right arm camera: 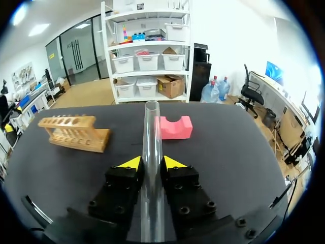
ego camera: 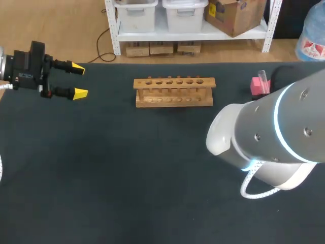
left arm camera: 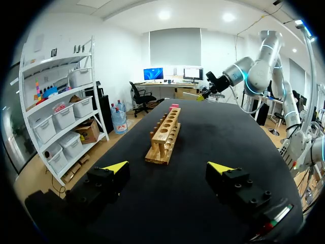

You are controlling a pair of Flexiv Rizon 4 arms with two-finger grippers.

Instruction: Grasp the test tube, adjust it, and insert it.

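A clear test tube lies lengthwise between the fingers of my right gripper, which is shut on it, open end pointing away from the wrist. Ahead of it and off to one side stands the wooden tube rack, its row of holes empty. In the head view the rack sits at the table's middle back, and my right arm hides its own gripper and part of the tube. My left gripper hovers open at the far left, holding nothing. From the left wrist, that gripper faces the rack end-on.
A pink block with a rounded notch lies just beyond the tube's end; it also shows at the back right. The black table spreads out in front of the rack.
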